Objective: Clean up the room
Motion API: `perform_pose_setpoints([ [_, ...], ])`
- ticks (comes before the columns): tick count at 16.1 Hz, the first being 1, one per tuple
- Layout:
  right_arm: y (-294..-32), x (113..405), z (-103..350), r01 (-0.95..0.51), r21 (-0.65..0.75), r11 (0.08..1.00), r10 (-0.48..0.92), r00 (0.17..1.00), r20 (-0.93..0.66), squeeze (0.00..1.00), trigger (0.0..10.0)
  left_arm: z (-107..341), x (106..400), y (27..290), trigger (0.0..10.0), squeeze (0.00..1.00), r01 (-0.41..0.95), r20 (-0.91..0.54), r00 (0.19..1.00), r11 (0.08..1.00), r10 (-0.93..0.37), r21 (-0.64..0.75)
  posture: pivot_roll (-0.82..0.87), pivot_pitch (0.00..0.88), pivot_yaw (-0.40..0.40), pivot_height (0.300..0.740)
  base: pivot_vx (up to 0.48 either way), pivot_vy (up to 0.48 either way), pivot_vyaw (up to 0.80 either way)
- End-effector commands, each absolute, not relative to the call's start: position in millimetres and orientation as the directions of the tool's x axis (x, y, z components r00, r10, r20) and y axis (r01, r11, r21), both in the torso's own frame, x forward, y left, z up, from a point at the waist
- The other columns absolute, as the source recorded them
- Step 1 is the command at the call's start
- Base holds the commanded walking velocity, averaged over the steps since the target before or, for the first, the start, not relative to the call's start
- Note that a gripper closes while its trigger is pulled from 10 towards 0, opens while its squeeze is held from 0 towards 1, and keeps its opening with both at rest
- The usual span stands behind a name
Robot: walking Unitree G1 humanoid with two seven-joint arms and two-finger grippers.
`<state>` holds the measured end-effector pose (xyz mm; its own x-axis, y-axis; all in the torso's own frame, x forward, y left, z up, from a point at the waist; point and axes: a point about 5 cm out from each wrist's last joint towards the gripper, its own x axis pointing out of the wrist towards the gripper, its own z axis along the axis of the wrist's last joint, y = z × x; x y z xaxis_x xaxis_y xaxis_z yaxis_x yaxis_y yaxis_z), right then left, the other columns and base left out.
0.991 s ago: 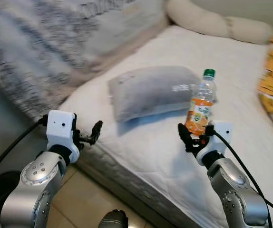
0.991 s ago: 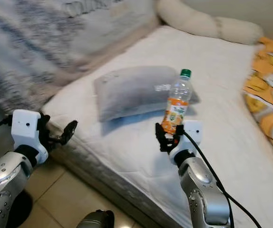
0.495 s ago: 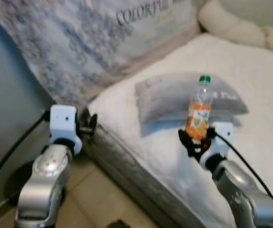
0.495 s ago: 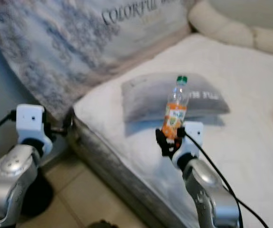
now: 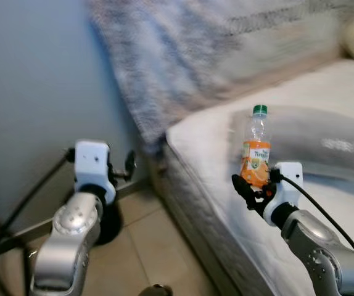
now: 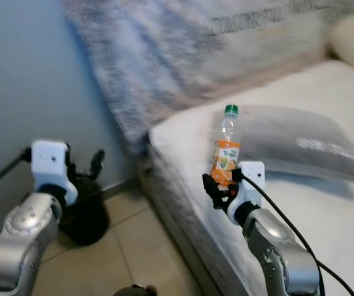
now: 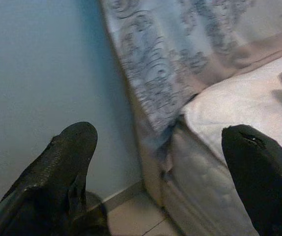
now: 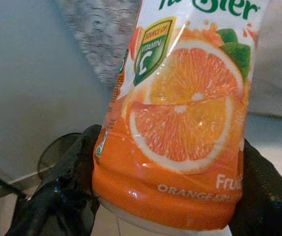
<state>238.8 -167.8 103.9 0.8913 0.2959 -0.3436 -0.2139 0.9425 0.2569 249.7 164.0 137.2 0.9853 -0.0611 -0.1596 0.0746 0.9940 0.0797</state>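
My right gripper (image 5: 251, 188) is shut on the lower part of a clear bottle (image 5: 255, 147) with an orange juice label and a green cap. It holds the bottle upright above the near edge of the white mattress (image 5: 208, 185). In the right wrist view the orange label (image 8: 180, 123) sits between the two black fingers (image 8: 65, 189). My left gripper (image 5: 128, 165) is raised in front of the blue-grey wall. It is open with nothing in it, its fingers (image 7: 70, 152) wide apart.
A grey pillow (image 5: 325, 132) lies on the bed behind the bottle. A patterned grey blanket (image 5: 214, 49) hangs at the bed's head. A black round object (image 6: 84, 216) stands on the tiled floor (image 5: 158, 246) by the wall (image 5: 35, 80).
The camera has swung left: the wall, the floor and the black round object have come into view, and the bed has slid right. The bottle stays in my right gripper.
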Motion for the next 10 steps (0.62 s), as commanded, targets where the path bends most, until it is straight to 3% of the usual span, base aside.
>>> perform_pose_setpoints([
  [1,-160.4,241.8,108.0,-0.252,0.280,0.926,0.338,0.883,-0.324,0.00,10.0,145.4,250.3,165.9,10.0,0.00,0.067,-0.120,0.991,0.992,-0.055,0.103,0.07,0.000,0.010,0.740,0.000,0.000,0.80],
  [4,-155.8,243.7,106.1,-0.272,0.290,0.918,0.362,0.872,-0.328,0.00,10.0,147.8,248.5,165.3,10.0,0.00,0.074,-0.107,0.992,0.993,-0.064,0.090,0.08,0.000,0.005,0.740,0.167,0.000,0.80],
  [10,-156.5,247.4,104.9,-0.283,0.284,0.916,0.370,0.869,-0.328,0.00,10.0,148.6,251.6,166.9,10.0,0.00,0.081,-0.108,0.992,0.993,-0.072,0.083,0.07,0.000,0.029,0.740,0.339,0.000,0.80],
])
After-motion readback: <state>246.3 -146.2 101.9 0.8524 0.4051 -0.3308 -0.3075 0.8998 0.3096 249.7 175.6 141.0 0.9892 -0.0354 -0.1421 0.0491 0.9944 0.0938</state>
